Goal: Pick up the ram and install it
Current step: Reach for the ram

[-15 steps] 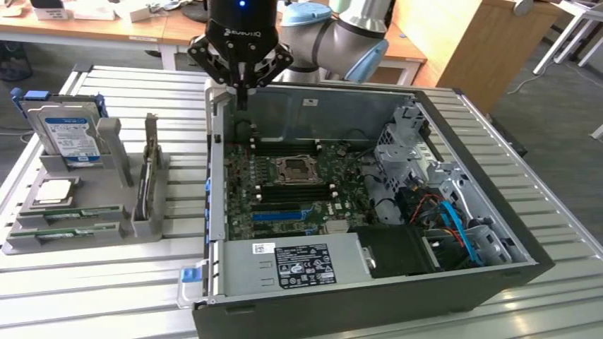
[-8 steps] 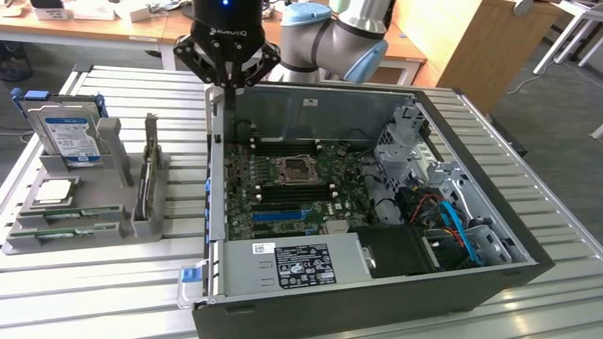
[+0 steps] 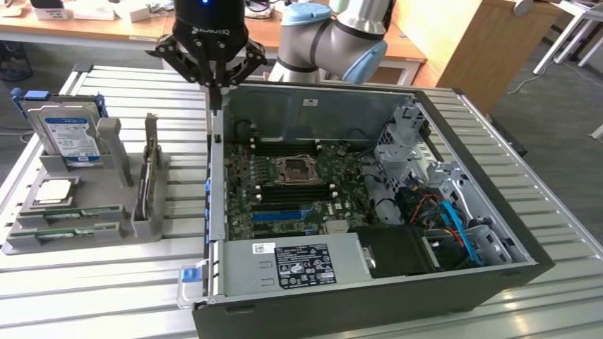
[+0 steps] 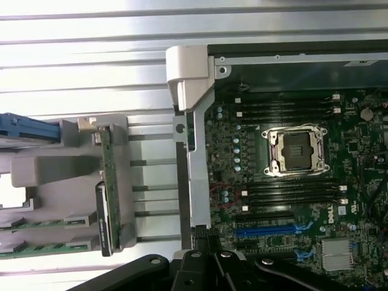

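Two ram sticks lie flat in the front slots of the grey holder (image 3: 141, 226) at the exterior view's left: one ram (image 3: 80, 212) and a second ram (image 3: 75, 232) just in front of it. In the wrist view they show as green strips, the ram (image 4: 36, 223) and its twin (image 4: 36, 247). My gripper (image 3: 216, 95) hangs shut and empty above the open computer case's side wall (image 3: 216, 183), at its back corner, well apart from the holder. In the wrist view the gripper (image 4: 203, 236) sits over that wall. The motherboard's black memory slots (image 3: 294, 150) (image 4: 291, 194) are empty.
The holder also carries a hard drive (image 3: 68, 134), a square silver CPU (image 3: 55, 191) and an upright expansion card (image 3: 149, 166). Inside the case are the open CPU socket (image 3: 294, 169), the power supply (image 3: 301, 265) and cables (image 3: 452, 212). A slatted metal table (image 3: 85, 296) bears everything.
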Motion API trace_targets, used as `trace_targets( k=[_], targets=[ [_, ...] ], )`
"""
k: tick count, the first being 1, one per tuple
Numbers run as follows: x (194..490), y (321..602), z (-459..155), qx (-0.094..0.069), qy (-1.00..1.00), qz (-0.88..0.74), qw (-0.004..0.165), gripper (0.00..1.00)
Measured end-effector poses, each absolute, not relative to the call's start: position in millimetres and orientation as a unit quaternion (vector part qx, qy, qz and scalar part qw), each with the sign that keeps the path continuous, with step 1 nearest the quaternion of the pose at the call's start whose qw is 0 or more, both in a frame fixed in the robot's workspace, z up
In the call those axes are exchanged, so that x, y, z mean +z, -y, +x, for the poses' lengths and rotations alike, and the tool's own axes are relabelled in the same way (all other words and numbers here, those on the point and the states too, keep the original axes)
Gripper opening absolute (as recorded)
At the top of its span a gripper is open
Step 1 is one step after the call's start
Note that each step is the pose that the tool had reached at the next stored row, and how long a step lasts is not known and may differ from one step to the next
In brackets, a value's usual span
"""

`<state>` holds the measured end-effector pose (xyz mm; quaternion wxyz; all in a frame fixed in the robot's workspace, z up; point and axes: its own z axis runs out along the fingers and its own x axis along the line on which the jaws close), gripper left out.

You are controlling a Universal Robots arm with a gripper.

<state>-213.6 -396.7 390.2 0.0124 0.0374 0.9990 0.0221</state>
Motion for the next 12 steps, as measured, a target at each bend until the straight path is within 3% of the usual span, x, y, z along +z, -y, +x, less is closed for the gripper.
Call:
trace_targets(
  k=[12],
  targets=[
    [389, 392, -245, 0.022, -0.999, 0.037, 0.012, 0.11]
  ],
)
